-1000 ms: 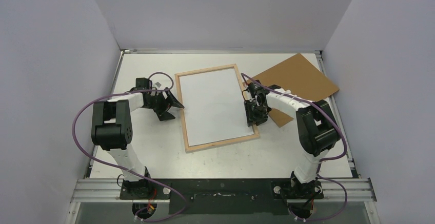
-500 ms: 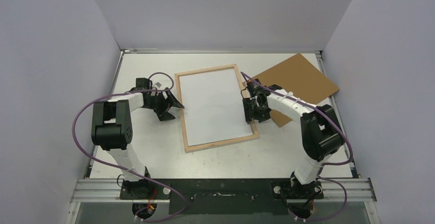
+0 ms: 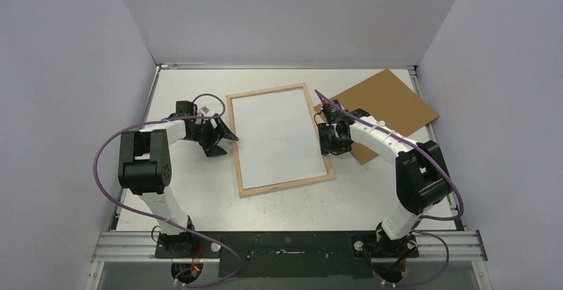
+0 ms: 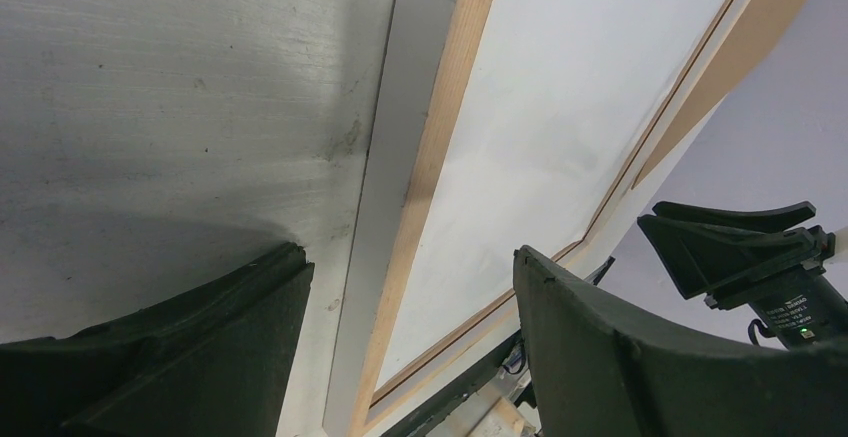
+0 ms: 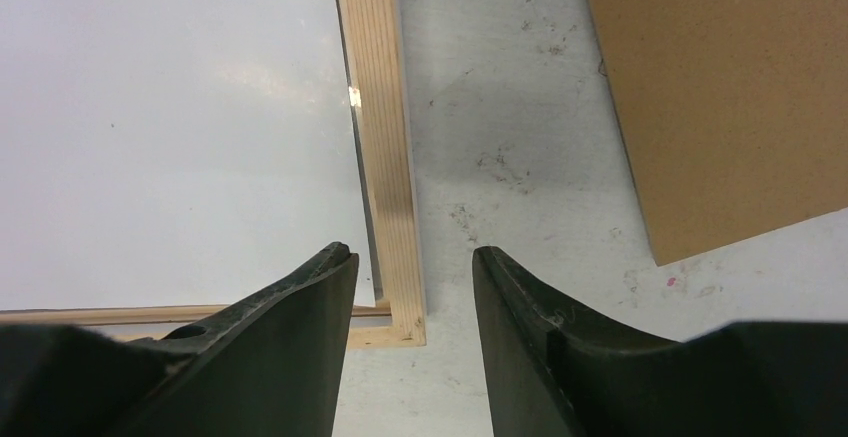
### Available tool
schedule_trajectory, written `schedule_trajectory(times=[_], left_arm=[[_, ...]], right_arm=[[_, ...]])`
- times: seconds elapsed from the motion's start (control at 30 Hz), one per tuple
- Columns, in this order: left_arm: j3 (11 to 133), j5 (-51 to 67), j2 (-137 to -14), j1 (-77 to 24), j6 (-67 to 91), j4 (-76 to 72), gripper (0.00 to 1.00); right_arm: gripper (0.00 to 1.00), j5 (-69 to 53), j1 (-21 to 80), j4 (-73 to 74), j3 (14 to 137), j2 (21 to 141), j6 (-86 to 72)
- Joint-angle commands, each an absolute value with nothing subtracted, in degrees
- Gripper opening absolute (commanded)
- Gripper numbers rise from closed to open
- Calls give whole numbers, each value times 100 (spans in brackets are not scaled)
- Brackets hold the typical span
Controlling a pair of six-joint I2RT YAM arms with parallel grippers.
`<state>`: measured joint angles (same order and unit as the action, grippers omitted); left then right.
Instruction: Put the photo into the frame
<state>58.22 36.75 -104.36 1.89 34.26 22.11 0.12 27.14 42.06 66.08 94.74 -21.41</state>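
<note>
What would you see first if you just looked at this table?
The big wooden frame in the middle of the table, with the photo lying in it white side up. The left gripper and right gripper sit open at its two sides, and a brown board lies at the far right.

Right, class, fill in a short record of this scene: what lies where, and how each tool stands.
frame: back up on the table, wood rim showing
photo: white side up, inside the frame's rim
backing board: flat, right of the frame
left tool: open, at the frame's left rail
right tool: open, over the frame's right rail
</note>
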Motion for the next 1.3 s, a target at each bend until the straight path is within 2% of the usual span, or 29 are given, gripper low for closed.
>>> schedule_trajectory(times=[0.0,0.37,0.67,0.9,1.27], left_arm=[[5715,3322,-10409,147,3233,2490,73],[5655,3234,-10450,79,3287,2494,71],[5756,3242,-10493,79,3271,2533,71],[5820,3237,-10521,79,3205,2604,71],[5964,3173,-10521,79,3108,2743,71]], right_arm=[[48,-131,2820,4089,6609,9660,-2026],[53,-595,2985,3826,6594,10072,-2117],[55,-334,3094,3998,6577,10174,-2023],[47,-178,3096,4095,6573,10231,-1918],[41,-168,3128,4014,6619,10189,-1994]])
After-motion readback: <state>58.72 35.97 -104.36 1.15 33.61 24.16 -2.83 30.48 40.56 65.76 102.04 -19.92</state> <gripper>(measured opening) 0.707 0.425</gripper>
